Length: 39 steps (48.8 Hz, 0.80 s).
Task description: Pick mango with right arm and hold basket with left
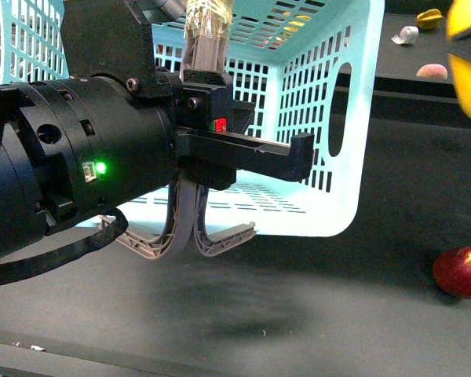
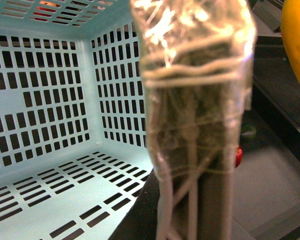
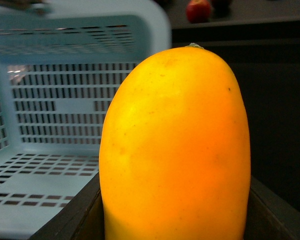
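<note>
Mango [image 3: 175, 145]: plain yellow deepening to orange, with a few tiny dark specks. The right fingers [image 3: 72, 217] on either side of it are near-black. Basket [image 1: 298, 102]: light turquoise, its walls and floor patterned with rows of rectangular slots. Its handles [image 1: 180, 228] are grey-brown. Left arm [image 1: 78, 157]: black, with a green light [image 1: 100, 167] and a red mark [image 1: 219, 124]. The basket's handles are wrapped in glossy clear film. Desk [image 1: 314, 314]: dark grey. Apple [image 1: 461, 271], well apart from all fingers: red with a yellow patch.

My dark table [image 1: 298, 322] bears the basket [image 1: 314, 102] on its side far left, a red fruit [image 1: 461, 272] near right, a pinkish fruit [image 1: 432, 71] far right.
</note>
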Tool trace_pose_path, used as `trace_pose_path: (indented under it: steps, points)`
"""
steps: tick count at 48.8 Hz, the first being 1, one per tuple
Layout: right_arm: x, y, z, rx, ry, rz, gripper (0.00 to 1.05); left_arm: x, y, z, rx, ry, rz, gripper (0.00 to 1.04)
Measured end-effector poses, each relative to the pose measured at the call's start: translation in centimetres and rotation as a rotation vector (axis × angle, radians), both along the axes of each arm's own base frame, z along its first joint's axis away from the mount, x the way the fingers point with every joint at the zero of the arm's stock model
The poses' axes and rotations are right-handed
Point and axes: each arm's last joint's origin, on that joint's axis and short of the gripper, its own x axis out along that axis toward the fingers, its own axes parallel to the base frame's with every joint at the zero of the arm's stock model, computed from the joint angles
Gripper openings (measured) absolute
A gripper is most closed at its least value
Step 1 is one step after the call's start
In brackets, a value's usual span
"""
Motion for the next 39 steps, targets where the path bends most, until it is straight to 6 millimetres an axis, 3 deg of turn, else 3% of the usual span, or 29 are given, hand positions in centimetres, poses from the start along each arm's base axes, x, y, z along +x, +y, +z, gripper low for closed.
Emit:
trace_pose_path:
  steps: [10,16,39]
  points:
    - [0.4,3.7,0.5,-0.027,-0.004,0.042,0.6,0.0,0.0,0.0,0.0,0.0,0.0,0.05]
    - [1.5,5.5,-0.5,-0.047,0.031,0.04,0.6,0.0,0.0,0.0,0.0,0.0,0.0,0.05]
    - [5.2,8.2,-4.1,-0.079,0.096,-0.016,0.6,0.0,0.0,0.0,0.0,0.0,0.0,0.05]
